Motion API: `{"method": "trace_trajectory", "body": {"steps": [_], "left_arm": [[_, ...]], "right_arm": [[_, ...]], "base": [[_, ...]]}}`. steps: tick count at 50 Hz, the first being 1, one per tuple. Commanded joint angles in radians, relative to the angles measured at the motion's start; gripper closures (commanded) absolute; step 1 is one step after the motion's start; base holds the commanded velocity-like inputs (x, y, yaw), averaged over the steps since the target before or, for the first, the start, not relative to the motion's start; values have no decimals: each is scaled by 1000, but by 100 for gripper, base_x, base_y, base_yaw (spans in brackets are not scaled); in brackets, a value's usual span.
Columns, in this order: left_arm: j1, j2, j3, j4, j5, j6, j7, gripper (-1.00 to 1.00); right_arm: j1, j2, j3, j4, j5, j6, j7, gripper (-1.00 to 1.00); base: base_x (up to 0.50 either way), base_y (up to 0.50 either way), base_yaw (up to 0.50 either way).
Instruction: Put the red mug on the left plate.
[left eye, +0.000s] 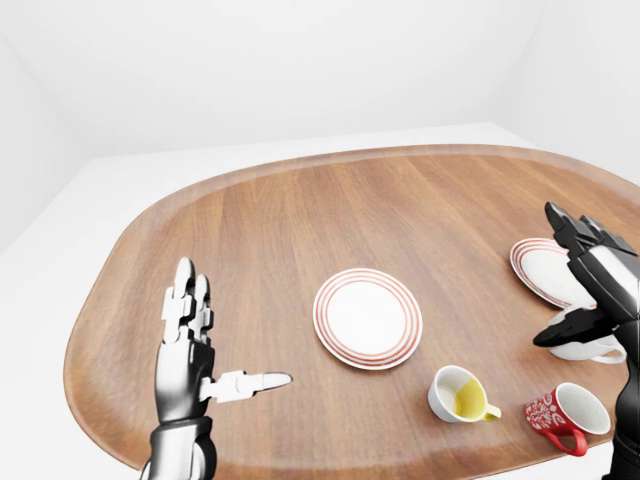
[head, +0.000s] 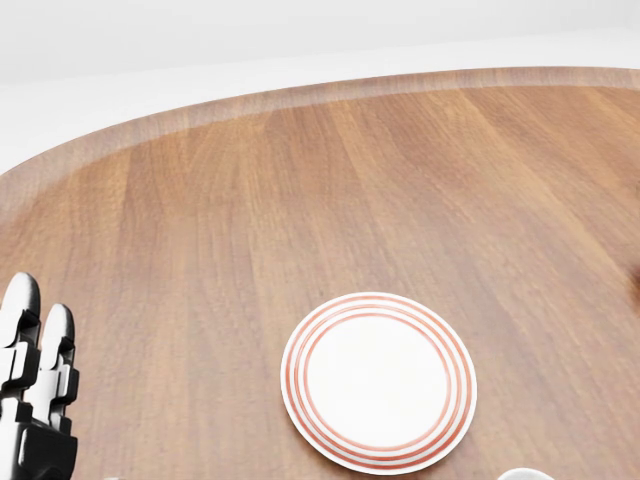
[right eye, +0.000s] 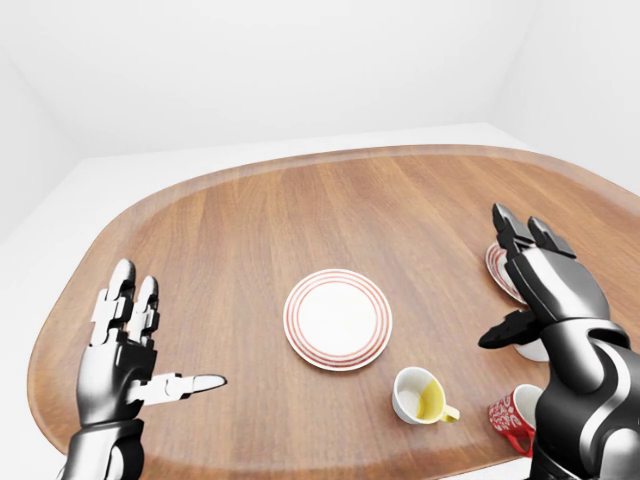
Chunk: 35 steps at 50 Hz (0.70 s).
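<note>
Red mug (left eye: 563, 414) on its side, left plate (left eye: 367, 318) bare, both hands' fingers (left eye: 188, 300) spread

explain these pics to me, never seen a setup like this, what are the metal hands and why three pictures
These are simulator renders from three cameras on a humanoid robot's head, looking out over its own arms. The left-eye and right-eye views are a near-identical pair; the head view looks closer.

The metal hands are the robot's own: the left hand and right hand, each with three fingers, both open and holding nothing.

On the wooden table lie a red-ringed plate in the middle, a second plate at the right, a white mug with a yellow inside, a red mug, and another white cup partly hidden by the right hand.
</note>
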Motion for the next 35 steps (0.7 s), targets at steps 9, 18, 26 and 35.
{"method": "trace_trajectory", "body": {"steps": [9,18,26,35], "left_arm": [[-20,8,-14,16,19,0,18,-100],[-16,9,-14,10,19,0,19,-100],[-22,10,-16,14,27,0,25,-100],[-23,11,-18,13,28,0,26,-100]], "right_arm": [[-60,-174,-99,306,48,0,0,-100],[-60,-225,-104,475,117,0,0,-100],[-56,-251,-100,571,153,0,0,-100],[14,-214,-57,589,162,0,0,-100]], "base": [[0,0,0],[0,0,0],[0,0,0],[0,0,0]]}}
